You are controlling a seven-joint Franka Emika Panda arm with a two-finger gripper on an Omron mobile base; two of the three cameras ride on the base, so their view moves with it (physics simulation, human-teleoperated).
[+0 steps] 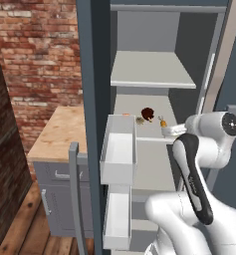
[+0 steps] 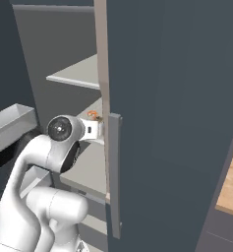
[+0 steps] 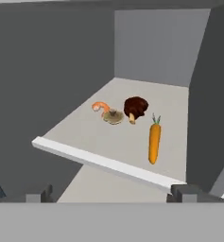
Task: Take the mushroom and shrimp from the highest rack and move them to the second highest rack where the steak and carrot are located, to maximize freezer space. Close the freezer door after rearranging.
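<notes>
Lying together on the second rack [image 3: 85, 151], shrimp [image 3: 100, 107], mushroom [image 3: 113, 116], steak [image 3: 135, 108] and carrot [image 3: 154, 142] look sorted; gripper [image 3: 111, 194] released, freezer door [image 2: 172, 118] unclosed

Claw [image 3: 111, 194] wide open, arm outstretched forward

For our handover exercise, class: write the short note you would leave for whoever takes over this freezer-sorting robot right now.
Gripper: open, holding nothing, facing the second highest rack from just outside its front edge.
Second highest rack, a pale grey shelf: pink curled shrimp, flat tan mushroom, dark brown steak and long orange carrot all lie on it. The shrimp touches the mushroom; the carrot lies apart, nearer the front.
Highest rack: no food seen on it.
Done: mushroom and shrimp moved down.
Left: draw the arm clear, then close the dark grey freezer door, which stands open.
</notes>
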